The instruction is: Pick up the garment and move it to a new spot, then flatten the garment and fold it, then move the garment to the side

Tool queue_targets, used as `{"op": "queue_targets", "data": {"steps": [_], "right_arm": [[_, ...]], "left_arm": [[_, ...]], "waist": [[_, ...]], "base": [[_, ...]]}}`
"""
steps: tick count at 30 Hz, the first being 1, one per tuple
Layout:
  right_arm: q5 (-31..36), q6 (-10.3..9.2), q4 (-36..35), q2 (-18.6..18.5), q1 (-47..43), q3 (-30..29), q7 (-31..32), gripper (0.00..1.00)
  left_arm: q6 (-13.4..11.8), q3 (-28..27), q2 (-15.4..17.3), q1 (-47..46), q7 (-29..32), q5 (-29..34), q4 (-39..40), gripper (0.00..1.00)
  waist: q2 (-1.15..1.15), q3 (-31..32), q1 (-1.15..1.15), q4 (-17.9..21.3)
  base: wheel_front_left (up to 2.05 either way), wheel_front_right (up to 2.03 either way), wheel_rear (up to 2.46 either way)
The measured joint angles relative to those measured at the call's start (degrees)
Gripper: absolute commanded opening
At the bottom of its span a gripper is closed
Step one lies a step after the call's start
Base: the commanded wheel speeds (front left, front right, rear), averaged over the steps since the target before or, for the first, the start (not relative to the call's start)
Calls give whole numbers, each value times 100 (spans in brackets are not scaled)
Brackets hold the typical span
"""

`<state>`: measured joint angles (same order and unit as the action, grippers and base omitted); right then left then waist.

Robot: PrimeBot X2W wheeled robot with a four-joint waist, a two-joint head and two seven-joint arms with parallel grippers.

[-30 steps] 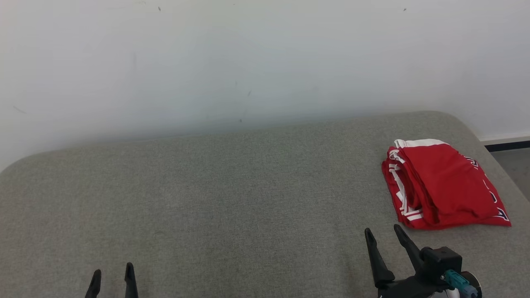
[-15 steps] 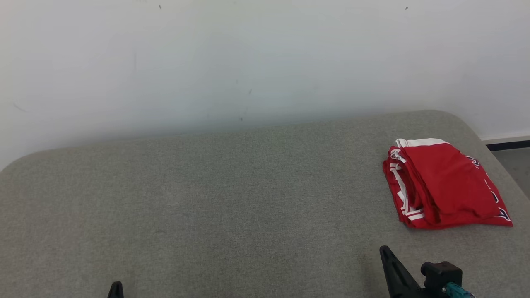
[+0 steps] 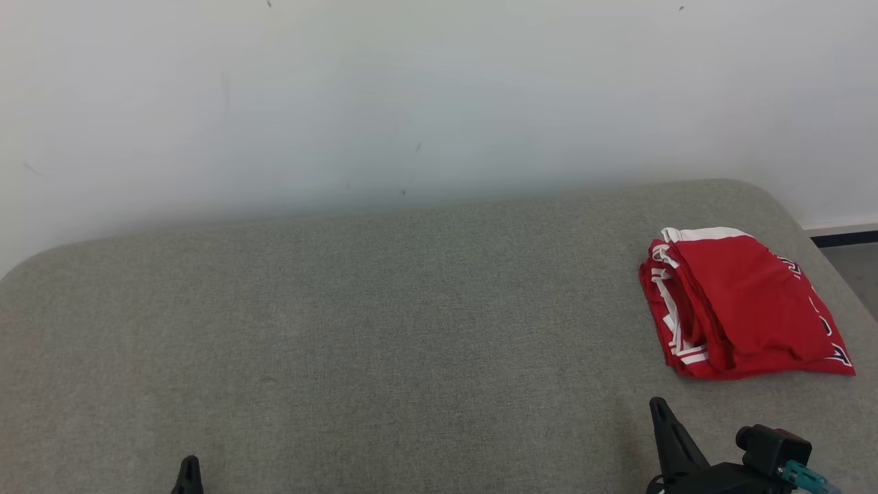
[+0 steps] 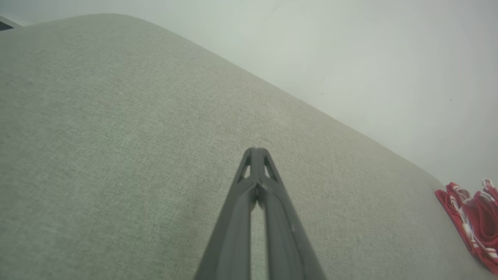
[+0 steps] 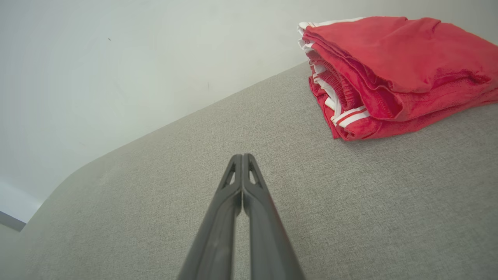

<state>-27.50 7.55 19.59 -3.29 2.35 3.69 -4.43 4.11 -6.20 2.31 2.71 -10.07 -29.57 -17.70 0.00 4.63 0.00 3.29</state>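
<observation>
Garment (image 3: 744, 305), red with white stripes, is lying folded in a compact stack at the right end of the grey upholstered surface (image 3: 384, 329), near its rounded far corner. I am observing nothing touching it. My right gripper (image 5: 242, 155) is sitting near the stack's front edge, apart from the cloth, with its fingers pressed together tip to tip and gripping nothing. My left gripper (image 4: 255, 149) is sitting well apart on the left, likewise pinched closed and empty. A white wall (image 3: 411, 89) is running behind the surface.
</observation>
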Motion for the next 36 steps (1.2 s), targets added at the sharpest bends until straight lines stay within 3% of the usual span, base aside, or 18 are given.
{"op": "queue_targets", "data": {"steps": [36], "right_arm": [[-2807,0,-229,18,154,-444,479,0]], "left_arm": [[148,-3,12,-367,706,-2739,152,0]], "waist": [[0,-150,0,-105]], "base": [[0,0,0]]}}
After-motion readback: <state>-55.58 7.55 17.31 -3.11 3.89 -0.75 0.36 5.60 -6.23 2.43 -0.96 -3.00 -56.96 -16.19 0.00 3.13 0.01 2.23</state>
